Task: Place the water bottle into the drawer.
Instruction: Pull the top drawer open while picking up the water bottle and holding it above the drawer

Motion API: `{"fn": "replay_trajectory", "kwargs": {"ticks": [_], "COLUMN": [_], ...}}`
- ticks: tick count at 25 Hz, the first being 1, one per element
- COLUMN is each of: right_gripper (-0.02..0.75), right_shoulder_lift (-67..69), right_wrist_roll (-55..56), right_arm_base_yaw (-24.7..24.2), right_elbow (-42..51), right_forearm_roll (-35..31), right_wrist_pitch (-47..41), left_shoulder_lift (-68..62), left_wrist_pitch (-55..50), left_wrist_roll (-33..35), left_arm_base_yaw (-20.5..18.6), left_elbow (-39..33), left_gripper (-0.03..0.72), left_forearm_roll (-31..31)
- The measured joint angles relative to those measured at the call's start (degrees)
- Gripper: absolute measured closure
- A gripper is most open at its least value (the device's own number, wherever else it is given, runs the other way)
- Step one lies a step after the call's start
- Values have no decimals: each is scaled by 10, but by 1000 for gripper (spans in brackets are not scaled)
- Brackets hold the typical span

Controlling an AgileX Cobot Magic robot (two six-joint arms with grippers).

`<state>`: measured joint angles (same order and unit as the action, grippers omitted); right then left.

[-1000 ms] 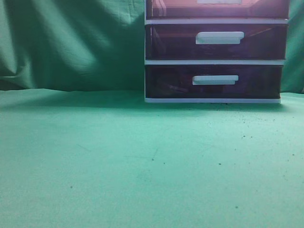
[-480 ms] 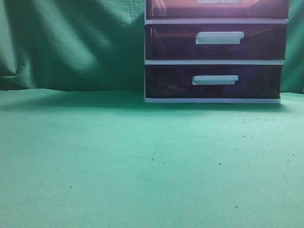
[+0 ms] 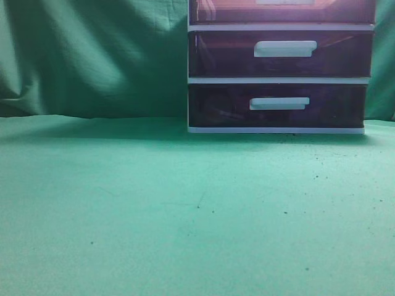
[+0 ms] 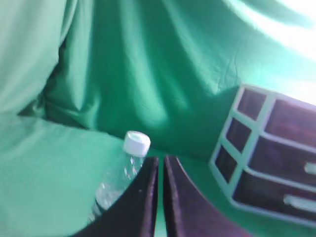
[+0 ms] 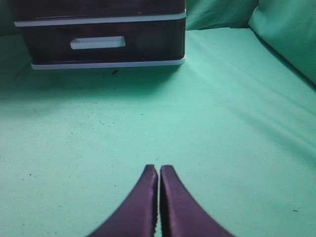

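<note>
Exterior, surface: green cloth-covered table [image 3: 185, 209], green cloth backdrop [image 3: 92, 55].
Exterior, unit: white-framed drawer unit [image 3: 281, 80]; uppermost dark purple-brown translucent drawer [image 3: 234, 11] closed, contents unclear.
Left wrist: left gripper [image 4: 160, 165] fingers together, gripping nothing; clear plastic water bottle with white cap [image 4: 118, 175] beside it, left.
Right wrist: right gripper [image 5: 159, 173] fingers together above cloth.

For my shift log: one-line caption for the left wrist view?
Left pincer shut and empty, water bottle just behind its left finger, drawer unit off to the right.
</note>
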<state>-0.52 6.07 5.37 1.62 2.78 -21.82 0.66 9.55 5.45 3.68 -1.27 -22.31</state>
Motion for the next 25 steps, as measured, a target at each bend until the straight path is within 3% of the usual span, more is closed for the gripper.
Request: {"fn": "replay_trajectory", "kwargs": {"ticks": [3,10,15,17,20,23,25], "right_gripper": [738,738,738,738,738,738,738], "right_shoulder_lift": [0,0,0,0,0,0,0], "right_wrist_roll": [0,0,0,0,0,0,0], "right_arm_base_yaw": [0,0,0,0,0,0,0], "right_elbow": [0,0,0,0,0,0,0], "right_forearm_roll": [0,0,0,0,0,0,0], "right_wrist_pitch": [0,0,0,0,0,0,0], "left_shoulder_lift": [-12,-155,-251,-292,-362,-420,-452], "left_wrist_pitch": [-65,-218,-236,-231,-227,-197,-161], "left_wrist_roll": [-6,-8,64,74,78,77,77], "left_arm_base_yaw": [0,0,0,0,0,0,0], "left_elbow": [28,178,205,205,205,205,205], "left_gripper": [688,688,688,641,430,161,58], "left_forearm_roll": [-2,-13,55,73,79,79,79]}}
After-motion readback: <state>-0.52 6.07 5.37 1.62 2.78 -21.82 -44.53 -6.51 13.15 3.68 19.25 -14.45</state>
